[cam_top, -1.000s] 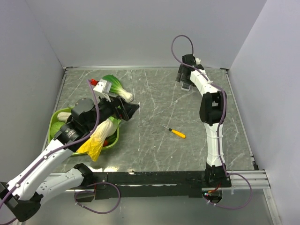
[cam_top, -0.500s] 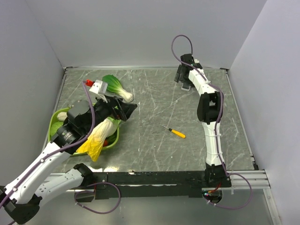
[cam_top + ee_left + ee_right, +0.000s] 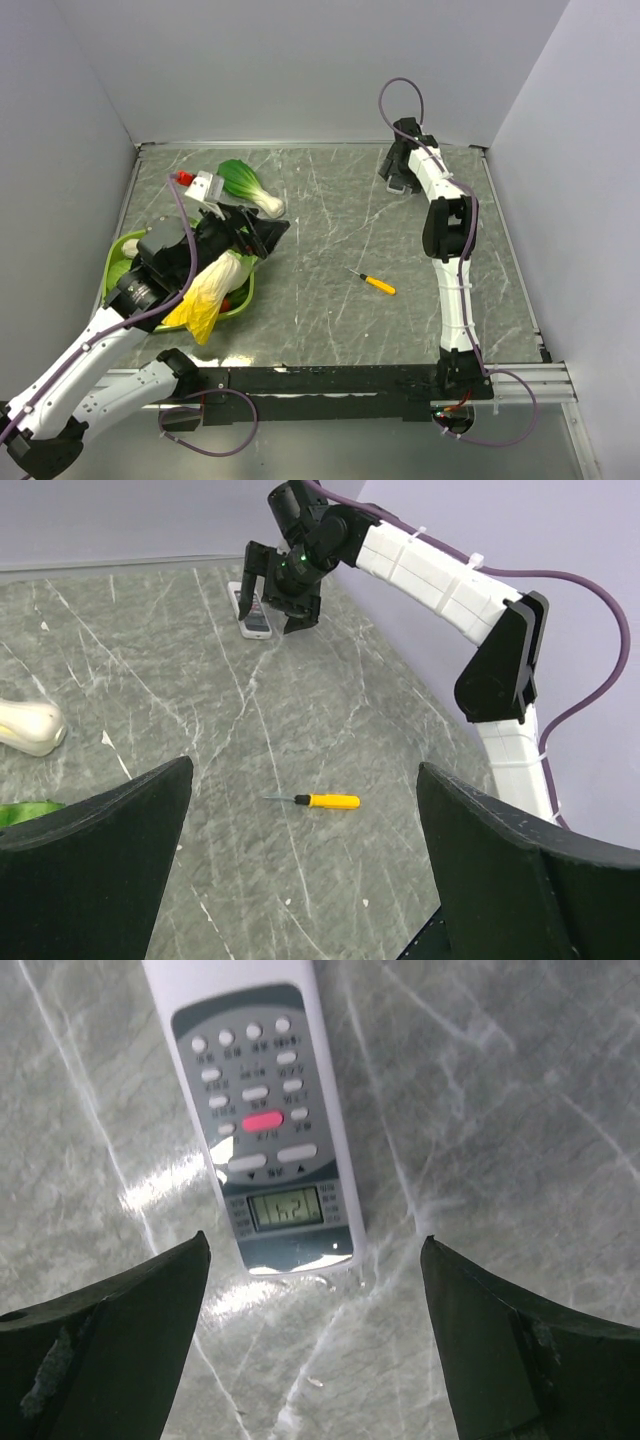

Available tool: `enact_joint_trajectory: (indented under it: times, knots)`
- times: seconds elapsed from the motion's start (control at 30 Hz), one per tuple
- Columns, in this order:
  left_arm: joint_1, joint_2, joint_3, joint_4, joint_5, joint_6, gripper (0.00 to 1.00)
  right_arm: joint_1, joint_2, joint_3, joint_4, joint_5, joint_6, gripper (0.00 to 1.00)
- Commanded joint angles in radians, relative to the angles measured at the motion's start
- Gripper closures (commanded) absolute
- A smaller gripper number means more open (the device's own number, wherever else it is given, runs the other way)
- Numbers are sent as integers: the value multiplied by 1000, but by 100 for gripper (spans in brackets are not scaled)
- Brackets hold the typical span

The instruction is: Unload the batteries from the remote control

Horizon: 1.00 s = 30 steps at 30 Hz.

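The white remote control (image 3: 262, 1110) lies face up on the table at the far right, with grey buttons, one pink button and a small display at its near end. It also shows in the left wrist view (image 3: 252, 611) and, mostly covered, in the top view (image 3: 399, 187). My right gripper (image 3: 315, 1248) is open and hovers just above the remote's display end, its fingers on either side; it also shows in the top view (image 3: 396, 170). My left gripper (image 3: 276, 229) is open and empty, raised over the table's left half. No batteries are in view.
A yellow screwdriver with a black collar (image 3: 378, 284) lies mid-table, also in the left wrist view (image 3: 320, 801). A green bowl (image 3: 113, 262) with vegetables sits at the left under my left arm. A bok choy (image 3: 245, 184) lies behind it. Walls enclose the table.
My right gripper has moved down slightly over the remote. My left arm has drawn back a little to the left.
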Motion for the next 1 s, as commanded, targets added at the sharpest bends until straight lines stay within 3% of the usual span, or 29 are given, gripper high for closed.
enact_joint_trajectory:
  times: [0.0, 0.4, 0.83, 0.97]
  knots:
    - [0, -32, -1, 33, -15, 9, 1, -10, 36, 56, -47, -7, 26, 9]
    - [0, -46, -1, 31, -30, 9, 1, -7, 33, 36, -33, -32, 61, 9]
    - [-1, -52, -2, 34, -28, 11, 1, -8, 27, 33, 14, -49, 21, 36]
    - [0, -47, -4, 30, -34, 14, 1, -8, 4, -19, 36, -56, 1, 38]
